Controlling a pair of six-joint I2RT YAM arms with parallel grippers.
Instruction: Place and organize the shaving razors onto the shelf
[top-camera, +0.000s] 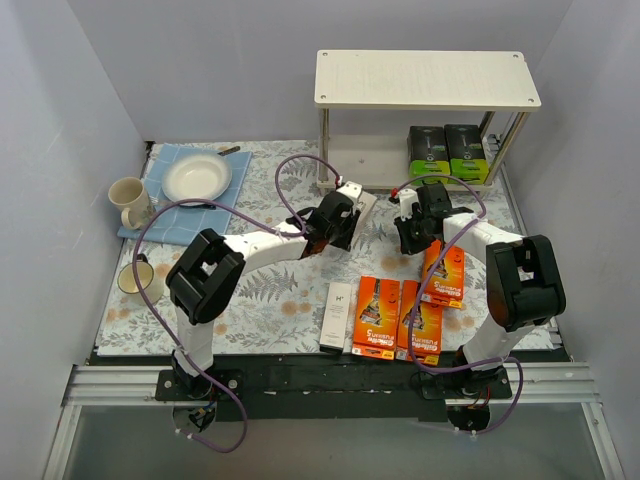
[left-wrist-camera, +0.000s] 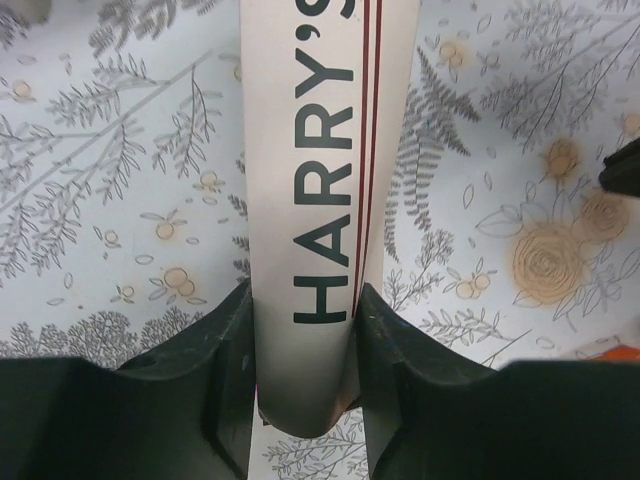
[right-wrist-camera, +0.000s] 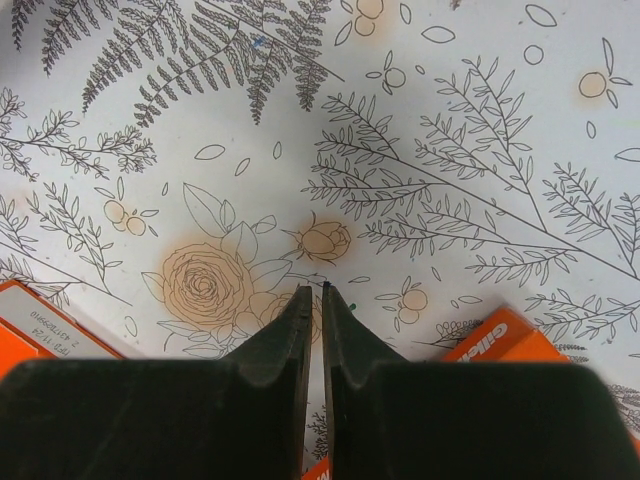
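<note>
A slim grey "Harry's" razor box (left-wrist-camera: 320, 150) is held up over the floral cloth, and my left gripper (left-wrist-camera: 305, 292) is shut on its near end, both fingers (left-wrist-camera: 232, 340) pressed against its sides. From above, that box (top-camera: 362, 201) and left gripper (top-camera: 347, 212) sit just in front of the shelf (top-camera: 425, 78). Two black and lime-green razor boxes (top-camera: 448, 152) stand on its lower board. My right gripper (top-camera: 408, 238) hovers shut over bare cloth with nothing in it (right-wrist-camera: 318, 292). Three orange razor boxes (top-camera: 375, 315) and a white Harry's box (top-camera: 337, 315) lie near the front.
A white plate (top-camera: 197, 177) on a blue cloth and a cream mug (top-camera: 128, 199) are at the back left, with another mug (top-camera: 135, 278) at the left edge. Orange box corners (right-wrist-camera: 40, 325) (right-wrist-camera: 500, 338) flank the right fingers. Purple cables loop over both arms.
</note>
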